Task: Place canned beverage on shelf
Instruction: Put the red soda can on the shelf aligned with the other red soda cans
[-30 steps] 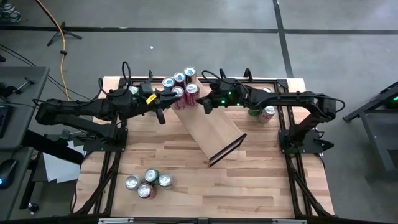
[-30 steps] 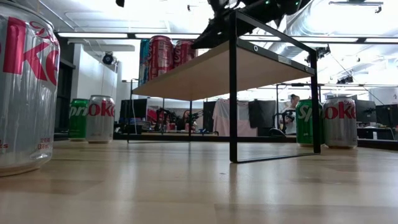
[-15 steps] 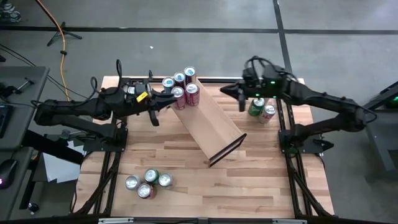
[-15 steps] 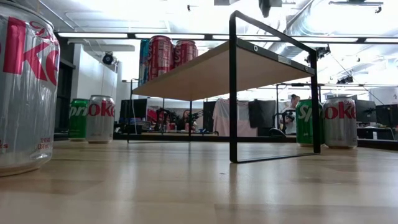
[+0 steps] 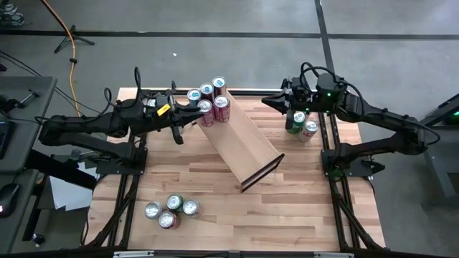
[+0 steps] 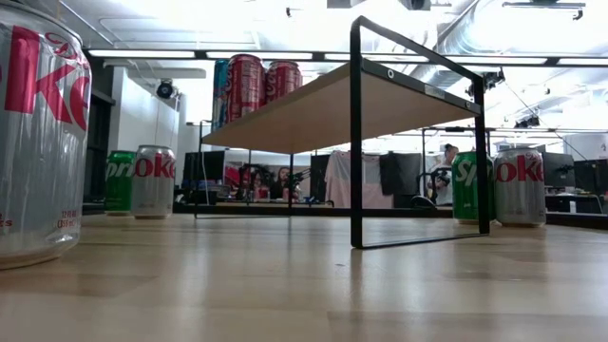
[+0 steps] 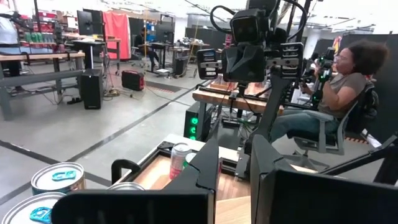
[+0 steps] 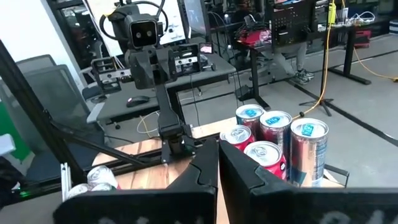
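In the high view, five cylindrical aluminium cans (image 5: 209,101) are seen clustered on the upper-left end of the long pale-wood shelf (image 5: 240,143) at frame centre. The closed left gripper (image 5: 179,132) is left of it, the closed right gripper (image 5: 276,102) upper right; both are empty. In the low view, the shelf's black frame and underside are shown.

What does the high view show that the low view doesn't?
High only: both arms, the left gripper shut beside the shelf's can end, the right gripper shut near the table's far right corner; four cans clustered near the front left; five cans on the shelf.
Low only: the shelf's underside, the room behind, and a big Coke can close to the lens.
Both: the shelf, cans on it, and the green and silver pair at far right.
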